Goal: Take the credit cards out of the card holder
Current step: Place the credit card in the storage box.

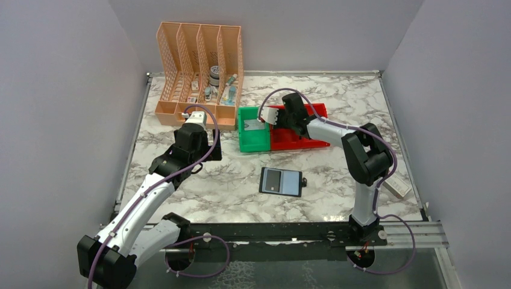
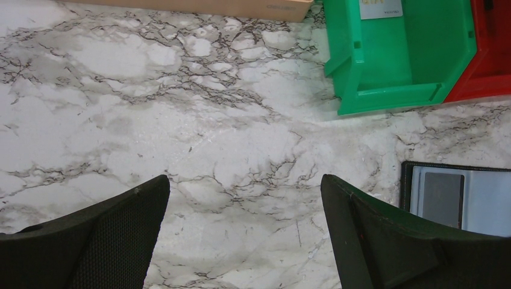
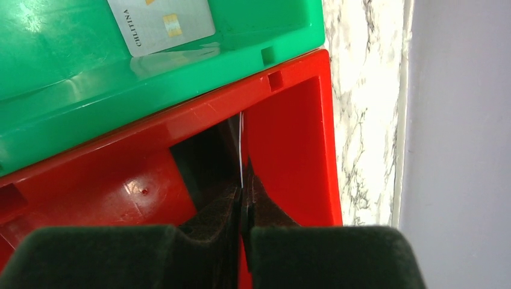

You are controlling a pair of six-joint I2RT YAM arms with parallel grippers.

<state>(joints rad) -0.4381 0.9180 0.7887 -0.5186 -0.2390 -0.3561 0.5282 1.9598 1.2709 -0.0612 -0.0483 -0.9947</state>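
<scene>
The card holder (image 1: 281, 182) lies open and flat on the table, black with grey-blue panels; its left part shows in the left wrist view (image 2: 458, 201). My right gripper (image 1: 274, 117) hovers over the red bin (image 1: 304, 135), shut on a white credit card with a red mark (image 1: 266, 114). In the right wrist view that card is edge-on (image 3: 241, 141) between the shut gripper (image 3: 244, 186). Another credit card (image 3: 163, 21) lies in the green bin (image 1: 252, 141). My left gripper (image 2: 244, 186) is open and empty above bare table, left of the holder.
A peach lattice file organizer (image 1: 199, 75) with small items stands at the back left. The green bin (image 2: 404, 66) and red bin (image 3: 289, 132) sit side by side at the back centre. A small white box (image 1: 398, 188) lies by the right wall.
</scene>
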